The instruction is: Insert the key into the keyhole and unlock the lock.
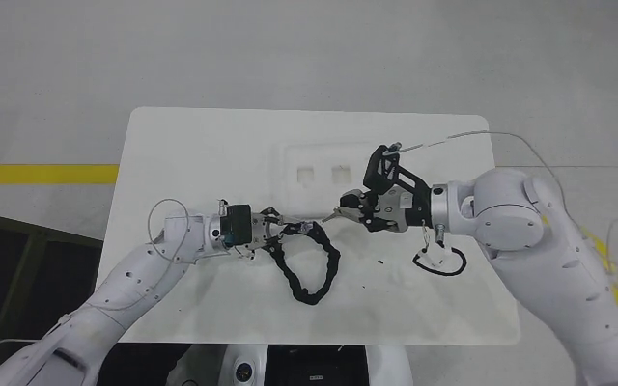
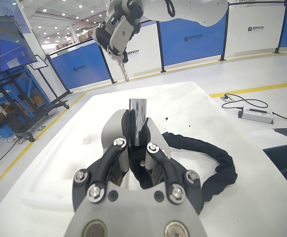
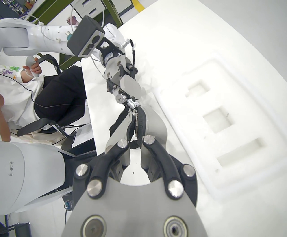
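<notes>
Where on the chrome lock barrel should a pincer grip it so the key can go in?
Low on the lock barrel, squeezing its round sides from the chain end, as the left pincer does. Its free end then sticks out past the pincer, bare and facing the key.

Industrial robot test hall, not a home. Ahead of the left claw (image 2: 137,119): blue partition panels (image 2: 78,67) on black posts fence off the cell. Above and beyond it there's a high ceiling with rows of spot lights (image 2: 44,10), and stacked boxes (image 2: 60,46) far back. Off to one side of the claw is a big screen (image 2: 15,38) on a wheeled stand, off to the other a power brick (image 2: 256,114) cabled into a floor socket (image 2: 227,98). Yellow lines (image 1: 58,174) on the grey floor. White table (image 1: 193,145) under the claw.
</notes>
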You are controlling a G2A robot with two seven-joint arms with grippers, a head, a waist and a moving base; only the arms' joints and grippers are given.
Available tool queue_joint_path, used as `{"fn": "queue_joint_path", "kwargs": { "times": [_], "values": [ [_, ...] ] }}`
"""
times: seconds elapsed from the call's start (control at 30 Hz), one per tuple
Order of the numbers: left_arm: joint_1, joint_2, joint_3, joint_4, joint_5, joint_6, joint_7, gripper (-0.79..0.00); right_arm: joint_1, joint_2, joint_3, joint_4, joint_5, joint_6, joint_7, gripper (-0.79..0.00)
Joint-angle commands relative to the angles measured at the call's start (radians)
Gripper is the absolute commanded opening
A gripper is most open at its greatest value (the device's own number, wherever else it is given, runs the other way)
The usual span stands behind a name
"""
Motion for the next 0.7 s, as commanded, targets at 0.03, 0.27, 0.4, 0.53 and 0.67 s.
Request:
{"fn": "queue_joint_path", "kwargs": {
  "times": [0.03,0.27,0.4,0.53,0.67],
  "values": [
    [-0.005,-0.007,0.001,0.008,-0.011,0.017,-0.018,-0.785,0.003,-0.004,-0.014,0.000,0.005,0.004,-0.007,-0.785],
    [-0.001,-0.015,-0.009,0.006,-0.024,0.040,-0.056,-0.785,0.011,-0.012,-0.043,0.007,0.008,0.031,-0.028,-0.785],
    [0.013,-0.015,-0.018,-0.004,-0.023,0.054,-0.075,-0.785,0.013,-0.020,-0.062,0.007,-0.013,0.081,-0.063,-0.785],
    [0.028,-0.014,-0.032,-0.008,-0.034,0.069,-0.085,-0.785,0.008,-0.025,-0.071,0.007,-0.057,0.134,-0.087,-0.785],
    [0.034,-0.014,-0.038,-0.014,-0.036,0.077,-0.088,-0.785,0.007,-0.025,-0.071,0.007,-0.063,0.138,-0.090,-0.785]
  ]
}}
